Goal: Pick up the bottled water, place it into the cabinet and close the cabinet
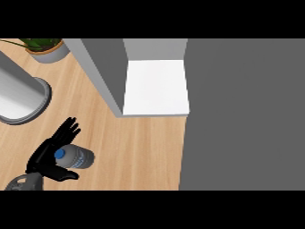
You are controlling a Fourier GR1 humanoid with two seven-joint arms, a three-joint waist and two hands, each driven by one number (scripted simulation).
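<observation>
Black fingers of your left hand [47, 154] are spread along the left side of the bottled water [74, 156], with the thumb curling in under it toward the view's lower edge, so the hand cups the bottle rather than closing fully round it. You see the bottle from above: a blue cap and pale clear body, standing on the wooden worktop [138, 152] just to the right of your palm and touching the fingers. Up and to the right of the hand, well apart from it, stands the cabinet [156, 87], its white inside shelf showing and its grey side wall [105, 76] facing you. A broad grey panel [250, 116] fills the right side of the view; you cannot tell from here whether it is the cabinet's door. Above the hand to the left rests a large white cylinder on a grey ring base [13, 96], and farther up sits a potted plant [46, 49]. Your right hand does not show.
</observation>
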